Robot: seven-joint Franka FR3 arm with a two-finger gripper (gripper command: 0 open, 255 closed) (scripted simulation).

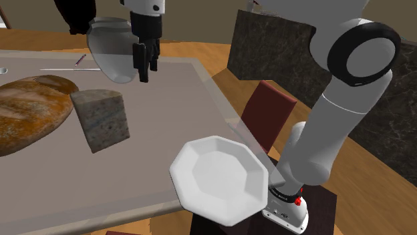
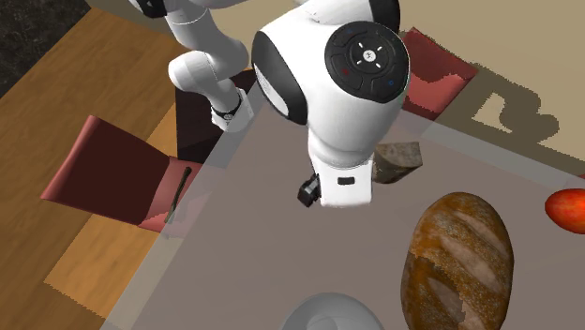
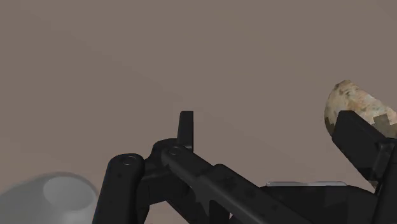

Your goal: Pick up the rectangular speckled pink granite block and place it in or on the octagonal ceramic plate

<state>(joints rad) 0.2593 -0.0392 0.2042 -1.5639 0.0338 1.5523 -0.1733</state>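
Home dining room, I'd say. My stand sits at a grey table (image 1: 154, 113) with dark red chairs (image 1: 267, 113) pushed up to its edge and a wood floor (image 1: 374, 193) all round. On the table: a bread loaf (image 1: 30, 110), a white plate (image 1: 220, 177), a glass vessel (image 1: 110, 47), and a red fruit (image 2: 567, 208) at the second exterior view's right edge. There's a dark stone slab (image 1: 267, 50) beyond the chairs. Food, tableware, seating: domestic.
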